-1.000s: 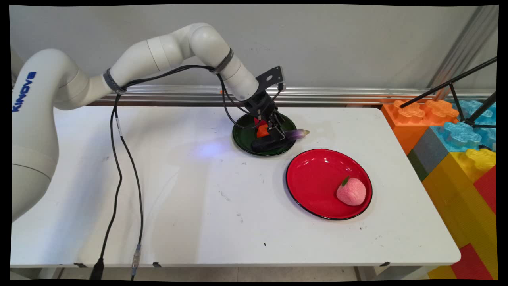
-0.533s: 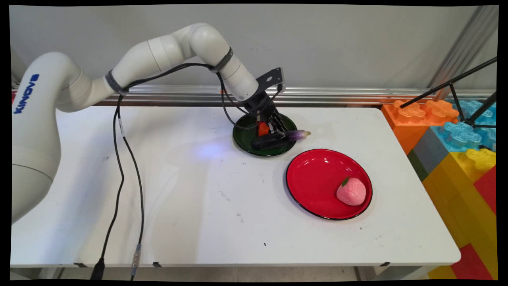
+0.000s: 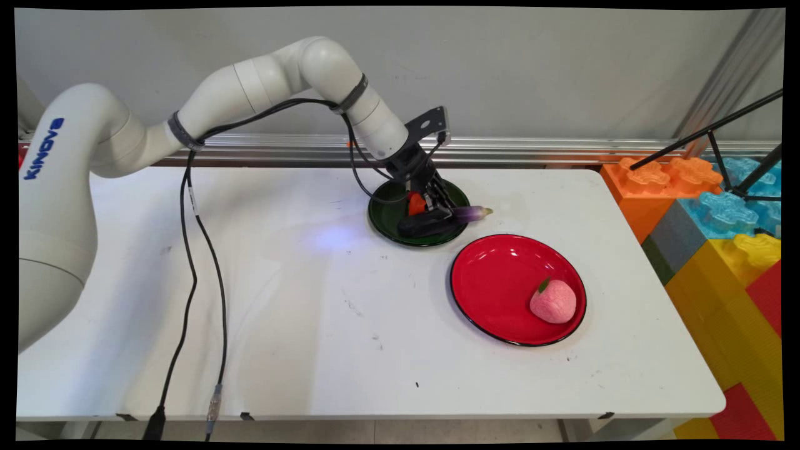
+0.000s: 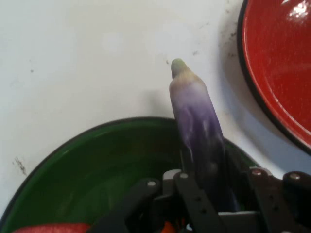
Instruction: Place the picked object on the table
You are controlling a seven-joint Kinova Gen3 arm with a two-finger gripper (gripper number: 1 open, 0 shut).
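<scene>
In the main view we saw the white arm reach in from the left, bend at a high elbow and slope down to the right, so that its black two-finger gripper (image 3: 437, 209) sat low over the round dark green plate (image 3: 387, 219) near the far edge of the white worktop (image 3: 312, 312). The gripper was closed around the long purple toy eggplant (image 3: 470, 214), whose pale tip stuck out past the plate's right rim. A small orange-red piece (image 3: 415, 203) lay on the green plate just left of the gripper. Nearer and to the right, well apart from the gripper, a glossy red plate with a black rim (image 3: 500, 281) carried a pink toy peach (image 3: 553, 301).

In the hand view we saw the gripper (image 4: 214, 194) clamped on the eggplant (image 4: 197, 121), dark purple fading to a whitish, greenish tip over the bare worktop (image 4: 87, 63). The green plate (image 4: 97, 165) lay below, the red plate (image 4: 282, 63) at upper right.
</scene>
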